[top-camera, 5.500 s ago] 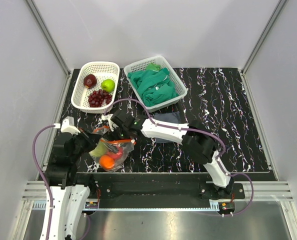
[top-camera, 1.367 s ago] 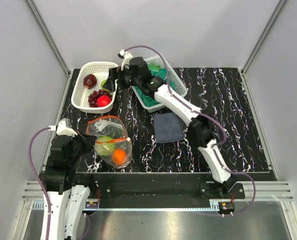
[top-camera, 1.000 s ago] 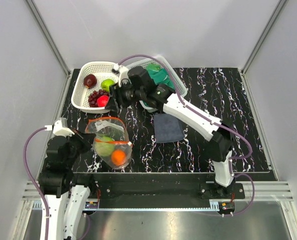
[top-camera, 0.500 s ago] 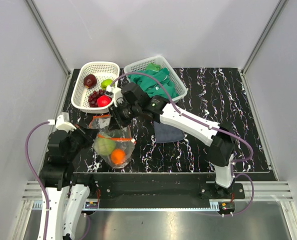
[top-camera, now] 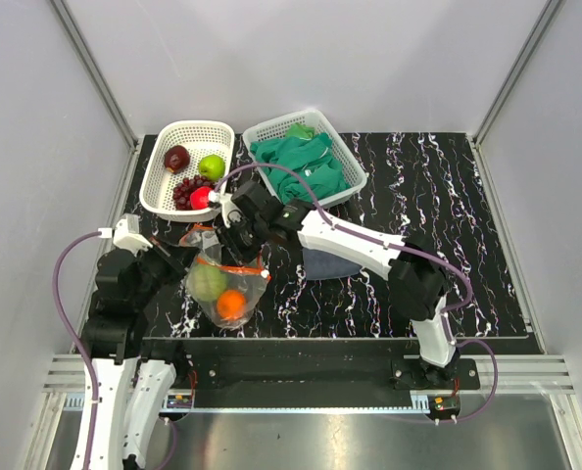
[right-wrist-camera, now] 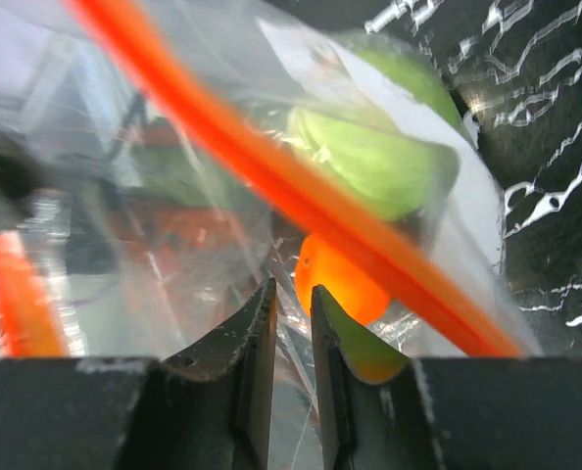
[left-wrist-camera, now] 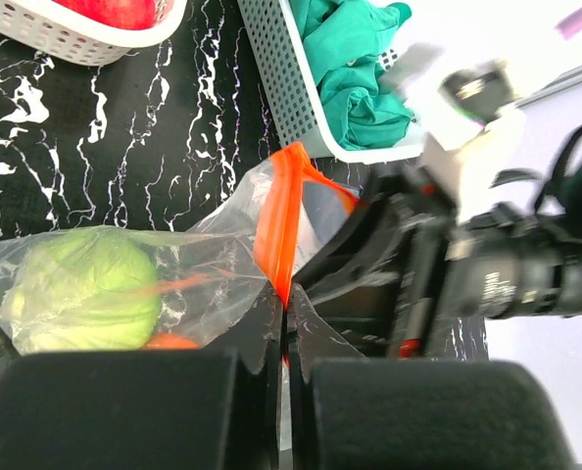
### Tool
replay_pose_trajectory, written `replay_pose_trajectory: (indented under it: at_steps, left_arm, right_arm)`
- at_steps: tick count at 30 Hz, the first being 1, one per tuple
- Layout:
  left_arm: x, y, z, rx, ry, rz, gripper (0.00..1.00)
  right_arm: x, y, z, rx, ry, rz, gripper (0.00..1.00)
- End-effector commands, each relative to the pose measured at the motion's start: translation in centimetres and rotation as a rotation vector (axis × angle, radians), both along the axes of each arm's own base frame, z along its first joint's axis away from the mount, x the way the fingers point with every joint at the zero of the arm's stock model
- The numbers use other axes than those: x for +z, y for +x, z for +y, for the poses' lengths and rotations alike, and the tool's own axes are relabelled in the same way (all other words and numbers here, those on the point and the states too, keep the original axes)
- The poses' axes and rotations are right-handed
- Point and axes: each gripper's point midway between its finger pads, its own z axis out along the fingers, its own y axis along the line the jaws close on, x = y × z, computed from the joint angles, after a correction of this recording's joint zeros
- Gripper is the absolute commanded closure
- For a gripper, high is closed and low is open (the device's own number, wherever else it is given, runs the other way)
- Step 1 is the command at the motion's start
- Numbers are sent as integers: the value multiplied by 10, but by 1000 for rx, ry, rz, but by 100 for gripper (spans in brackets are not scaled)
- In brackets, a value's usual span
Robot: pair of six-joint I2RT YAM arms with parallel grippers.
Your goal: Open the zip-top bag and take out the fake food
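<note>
The zip-top bag (top-camera: 224, 286) lies at the near left with its orange-red zip strip (left-wrist-camera: 276, 220) gaping. Inside it sit fake food pieces: a pale green cabbage (top-camera: 208, 283) and an orange (top-camera: 232, 305). My left gripper (left-wrist-camera: 283, 305) is shut on the strip's near end. In the top view it (top-camera: 181, 257) sits at the bag's left edge. My right gripper (right-wrist-camera: 292, 294) is at the bag's mouth, in the top view (top-camera: 232, 242), its jaws a narrow gap apart. Creased film crosses that gap. The orange (right-wrist-camera: 340, 279) lies just beyond the tips.
A white basket (top-camera: 164, 204) at the back left holds a dark red apple (top-camera: 177, 157), a green apple (top-camera: 212, 166), grapes (top-camera: 185, 190) and a red tomato (top-camera: 201, 198). Beside it stands a basket of green cloths (top-camera: 301, 166). A dark cloth (top-camera: 326, 262) lies partly under my right arm.
My right gripper left the tomato in the white basket, swung up and over to the bag's mouth and narrowed its jaws. The left gripper kept its hold while the bag rose slightly.
</note>
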Motion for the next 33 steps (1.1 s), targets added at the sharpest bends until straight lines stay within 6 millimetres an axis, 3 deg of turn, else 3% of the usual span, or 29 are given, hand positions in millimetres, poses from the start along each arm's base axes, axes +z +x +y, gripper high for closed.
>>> replay_pose_trajectory:
  at_steps: [1,11,16,19,25,30,33]
  left_arm:
    - [18,13,-7,-33,-22,-84,100]
    - [-1,11,-9,-46,-31,-55,100]
    - [-24,5,-11,-41,-66,-8,100]
    - [-27,2,-11,-36,-71,-11,100]
    - [-32,-5,-9,-25,-68,-1,100]
    - [-39,-10,-8,-18,-70,10,100]
    - [-41,-12,-8,-20,-69,15,100]
  right_arm:
    - [-15,-6,0,14,-25,21,71]
    - [-55,-25,0,40,-96,70,59]
    - [-71,-31,0,47,-124,88,47]
    - [-81,-37,1,53,-136,102,39]
    - [-89,-48,11,56,-127,125,27]
    - [-91,-54,23,39,-90,142,21]
    - [-103,-57,28,28,-106,143,20]
